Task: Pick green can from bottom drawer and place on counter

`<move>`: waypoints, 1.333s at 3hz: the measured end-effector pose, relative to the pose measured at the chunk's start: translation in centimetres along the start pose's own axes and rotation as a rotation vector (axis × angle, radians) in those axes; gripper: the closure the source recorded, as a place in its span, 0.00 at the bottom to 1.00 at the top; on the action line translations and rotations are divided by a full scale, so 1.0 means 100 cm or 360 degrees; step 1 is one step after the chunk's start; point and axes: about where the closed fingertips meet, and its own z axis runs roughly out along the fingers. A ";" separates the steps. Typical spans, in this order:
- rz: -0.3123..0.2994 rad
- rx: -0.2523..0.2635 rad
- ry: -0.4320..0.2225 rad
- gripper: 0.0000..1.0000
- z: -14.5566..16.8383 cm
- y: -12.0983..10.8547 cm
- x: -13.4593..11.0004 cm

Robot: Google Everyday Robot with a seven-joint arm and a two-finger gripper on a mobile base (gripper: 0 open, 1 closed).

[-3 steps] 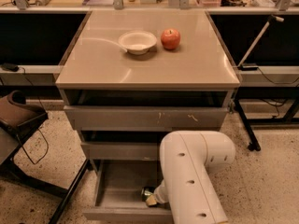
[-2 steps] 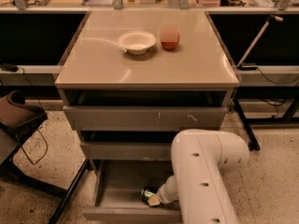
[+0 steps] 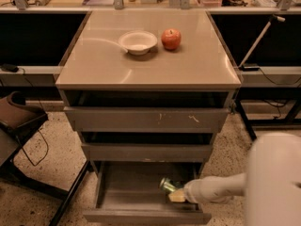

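The arm (image 3: 277, 173) has swung off to the right of the view, so the bottom drawer (image 3: 127, 192) shows now, with the green can (image 3: 167, 185) inside it right at the gripper (image 3: 178, 195) (clamped or not, can't tell), and the lift to the counter (image 3: 150, 65) still ahead.

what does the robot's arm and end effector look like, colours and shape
The arm is smooth and white: a fat rounded shell at lower right narrowing to a slimmer tube. The end effector, inside the bottom drawer beside the green can, shows a pale yellow tip. No cables or markings show.
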 end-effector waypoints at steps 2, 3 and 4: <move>0.0341 0.0410 -0.0225 1.00 -0.217 -0.122 -0.031; 0.0292 0.0480 -0.0294 1.00 -0.252 -0.129 -0.057; 0.0292 0.0480 -0.0294 1.00 -0.252 -0.129 -0.057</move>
